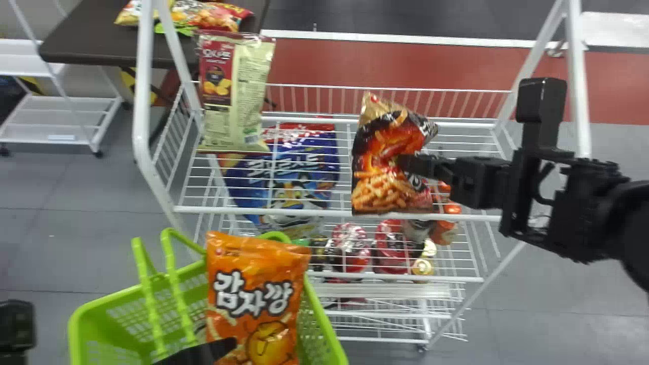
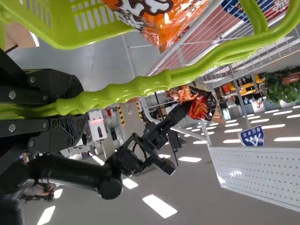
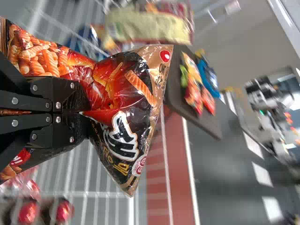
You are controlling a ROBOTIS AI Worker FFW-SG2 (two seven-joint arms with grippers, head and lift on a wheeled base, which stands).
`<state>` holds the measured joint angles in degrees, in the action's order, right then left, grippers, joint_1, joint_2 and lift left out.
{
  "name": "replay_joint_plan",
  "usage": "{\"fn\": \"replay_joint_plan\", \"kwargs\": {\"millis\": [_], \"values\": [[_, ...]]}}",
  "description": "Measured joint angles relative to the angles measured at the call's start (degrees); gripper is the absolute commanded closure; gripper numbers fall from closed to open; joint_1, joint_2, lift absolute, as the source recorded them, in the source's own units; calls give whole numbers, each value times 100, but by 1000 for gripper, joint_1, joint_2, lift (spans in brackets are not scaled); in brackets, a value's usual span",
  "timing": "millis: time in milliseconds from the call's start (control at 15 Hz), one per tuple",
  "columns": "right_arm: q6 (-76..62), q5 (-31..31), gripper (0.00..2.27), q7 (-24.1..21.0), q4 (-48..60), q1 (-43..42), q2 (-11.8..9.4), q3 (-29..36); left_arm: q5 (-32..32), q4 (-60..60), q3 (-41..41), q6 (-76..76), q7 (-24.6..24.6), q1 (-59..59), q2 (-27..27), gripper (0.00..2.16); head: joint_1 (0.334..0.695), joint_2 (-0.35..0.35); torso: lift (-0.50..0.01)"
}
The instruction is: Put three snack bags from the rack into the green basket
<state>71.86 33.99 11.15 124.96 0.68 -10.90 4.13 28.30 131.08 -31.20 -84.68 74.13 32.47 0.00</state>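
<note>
Orange bag (image 1: 256, 284) stands in the green basket (image 1: 76, 324) at seven o'clock; the left gripper (image 2: 77, 108) clenches its handle (image 2: 140, 86). At three, over the rack (image 1: 334, 213), the right gripper (image 3: 84, 112) grasps the black bag (image 1: 377, 190). Likely one bag done, one underway, one left, perhaps the cream bag (image 1: 248, 101) at eleven.

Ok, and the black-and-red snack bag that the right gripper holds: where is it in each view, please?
Head view: the black-and-red bag is right of centre, in the right gripper.
Left wrist view: the bag looks small, near the middle, beyond the green handle.
Right wrist view: the bag is large and close.
Shared landmark: the white wire rack.
</note>
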Motion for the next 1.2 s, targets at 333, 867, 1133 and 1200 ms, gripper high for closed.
{"fn": "replay_joint_plan", "kwargs": {"millis": [333,867,1133,1200], "values": [[1095,576,2236,246,402,95,27,-304,-10,-11,84,16,-32,-18,0,2152,695,168,0],[1401,696,2236,887,-301,-111,185,-954,-82,-32,315,25,-92,-173,0,2152,695,270,0],[1200,503,2236,1122,-833,-66,205,-1275,57,-21,376,10,-31,-221,0,2152,695,297,0],[1092,492,2236,1187,-955,-57,210,-1347,167,-21,397,1,-8,-225,0,2152,695,305,0]]}}
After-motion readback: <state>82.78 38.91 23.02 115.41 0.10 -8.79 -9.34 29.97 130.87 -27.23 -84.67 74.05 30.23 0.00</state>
